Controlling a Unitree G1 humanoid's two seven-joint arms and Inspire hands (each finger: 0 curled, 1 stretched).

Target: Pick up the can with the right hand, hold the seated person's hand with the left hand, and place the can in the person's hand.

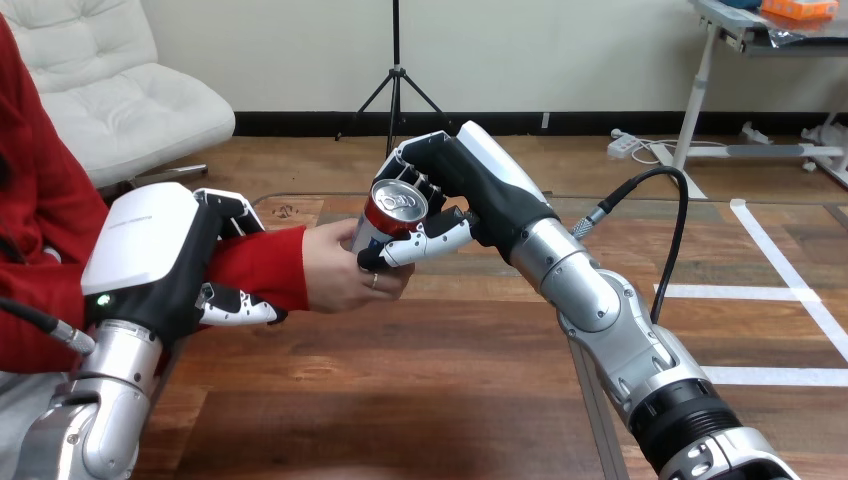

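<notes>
Can [396,213] in right robot hand [478,172], beside person's hand [338,275]

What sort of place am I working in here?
Probably a test bench for human handovers: a wooden table, the person's hand held out, the right hand curled round a can at it, the left hand gripping the person's forearm.

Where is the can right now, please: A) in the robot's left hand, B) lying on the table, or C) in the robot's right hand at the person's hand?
C: the right hand is curled round the can, against the person's hand.
</notes>
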